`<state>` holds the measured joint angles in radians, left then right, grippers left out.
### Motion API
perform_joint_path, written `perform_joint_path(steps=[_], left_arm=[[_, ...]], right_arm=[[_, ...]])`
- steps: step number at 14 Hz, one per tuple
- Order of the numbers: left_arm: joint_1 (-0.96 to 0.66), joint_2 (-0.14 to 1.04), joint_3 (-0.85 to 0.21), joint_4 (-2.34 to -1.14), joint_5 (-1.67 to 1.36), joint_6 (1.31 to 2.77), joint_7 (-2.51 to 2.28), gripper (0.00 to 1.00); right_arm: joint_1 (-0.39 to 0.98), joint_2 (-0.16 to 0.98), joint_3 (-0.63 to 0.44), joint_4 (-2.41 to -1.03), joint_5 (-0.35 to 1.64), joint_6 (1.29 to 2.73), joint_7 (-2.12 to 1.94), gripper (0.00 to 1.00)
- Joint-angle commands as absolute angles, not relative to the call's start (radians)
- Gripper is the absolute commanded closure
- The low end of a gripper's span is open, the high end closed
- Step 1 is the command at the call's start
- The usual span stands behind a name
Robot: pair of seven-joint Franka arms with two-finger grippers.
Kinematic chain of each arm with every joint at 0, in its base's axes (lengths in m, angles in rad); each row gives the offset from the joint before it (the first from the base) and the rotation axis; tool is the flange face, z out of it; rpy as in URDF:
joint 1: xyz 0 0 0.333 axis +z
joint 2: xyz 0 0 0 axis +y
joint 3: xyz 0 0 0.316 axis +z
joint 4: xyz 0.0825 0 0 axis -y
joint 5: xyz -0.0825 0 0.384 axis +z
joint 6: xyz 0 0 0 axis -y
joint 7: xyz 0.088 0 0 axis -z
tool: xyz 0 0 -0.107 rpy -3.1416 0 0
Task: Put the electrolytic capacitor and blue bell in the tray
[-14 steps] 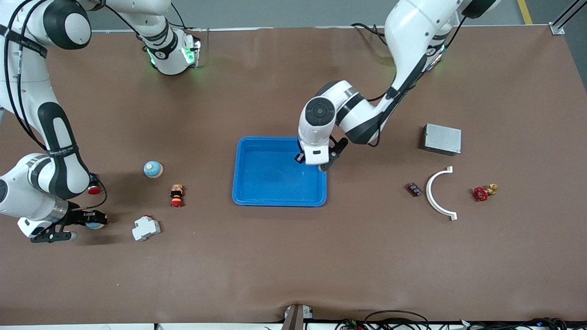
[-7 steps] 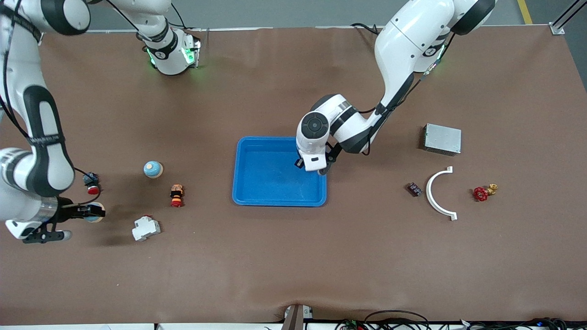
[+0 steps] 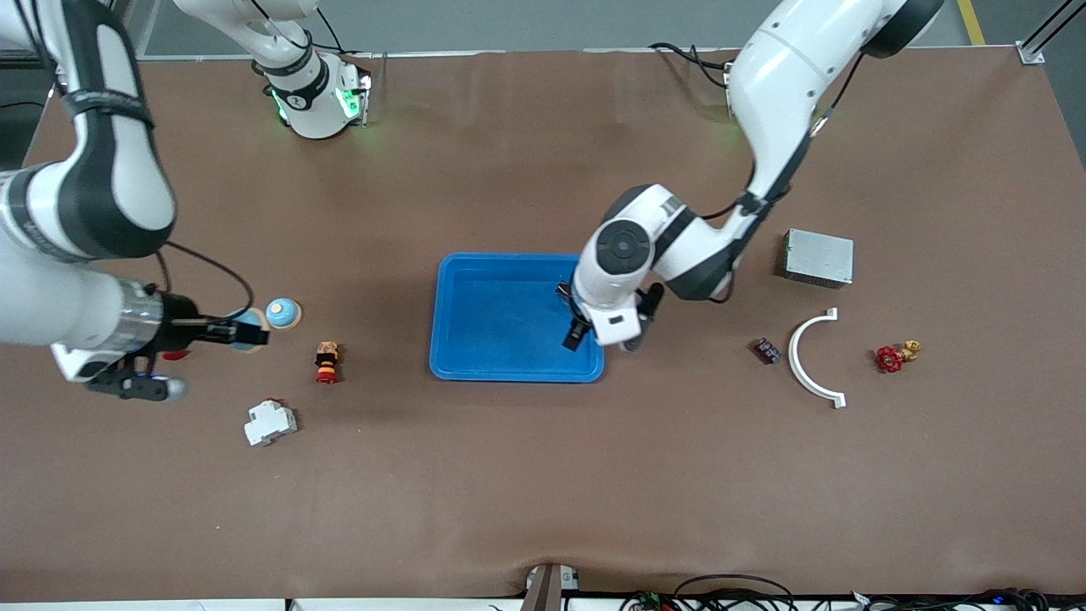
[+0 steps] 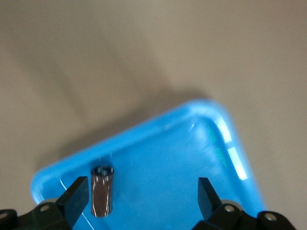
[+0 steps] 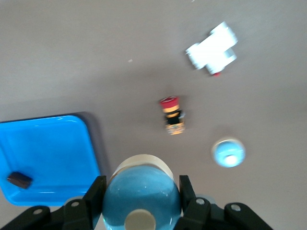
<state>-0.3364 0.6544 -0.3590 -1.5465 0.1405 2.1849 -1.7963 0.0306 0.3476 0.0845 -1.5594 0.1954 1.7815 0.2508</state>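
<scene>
The electrolytic capacitor [image 4: 101,196], a dark shiny cylinder, lies on its side in the blue tray [image 4: 192,158], free of the fingers. My left gripper [image 4: 141,194] hangs open over it, above the tray [image 3: 501,322] at the corner toward the left arm's end [image 3: 604,338]. My right gripper [image 5: 139,199] is shut on a blue bell [image 5: 139,201] with a cream base, up over the table near the right arm's end [image 3: 242,333]. In the right wrist view the capacitor [image 5: 19,179] shows in a corner of the tray [image 5: 48,153]. A second blue bell [image 3: 282,313] stands on the table.
A red push button [image 3: 327,361] and a white breaker [image 3: 270,422] lie between the right gripper and the tray. Toward the left arm's end are a grey metal box [image 3: 819,257], a white curved piece [image 3: 813,356], a small dark part [image 3: 767,350] and a red valve [image 3: 891,358].
The left gripper opened and let the capacitor go into the tray, shifting toward the front camera. The right arm rose and carried its blue bell toward the tray.
</scene>
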Motion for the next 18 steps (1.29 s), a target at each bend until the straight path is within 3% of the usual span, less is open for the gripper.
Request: perform_joint_path(steps=[1,4,9,11,14,16,18], left_arm=[[-0.238,0.536,-0.362,-1.583,0.16,2.055,-1.67,0.0],[-0.102,0.483,-0.362,-1.629,0.16,1.924,-1.415,0.0],[0.109,0.445,-0.37,-1.75,0.17,1.931,-1.108,0.0],[0.161,0.454,-0.37,-1.811,0.19,2.0,-1.059,0.0],[0.187,0.471,-0.367,-1.934,0.195,2.216,-1.054,0.0],[0.189,0.494,-0.364,-1.947,0.195,2.272,-1.072,0.01],[0.175,0.518,-0.365,-1.948,0.193,2.31,-1.107,0.1]], right_arm=[[0.144,0.24,0.072,-1.77,0.219,1.944,0.413,1.0],[0.271,0.235,0.072,-1.864,0.212,2.077,0.599,1.0],[0.426,0.271,0.071,-1.963,0.195,2.273,0.799,1.0],[0.474,0.319,0.069,-1.964,0.181,2.313,0.871,1.0],[0.509,0.391,0.069,-1.959,0.123,2.345,0.937,1.0],[0.515,0.432,0.071,-1.963,0.123,2.394,0.942,1.0],[0.534,0.463,0.069,-1.963,0.123,2.44,0.977,1.0]])
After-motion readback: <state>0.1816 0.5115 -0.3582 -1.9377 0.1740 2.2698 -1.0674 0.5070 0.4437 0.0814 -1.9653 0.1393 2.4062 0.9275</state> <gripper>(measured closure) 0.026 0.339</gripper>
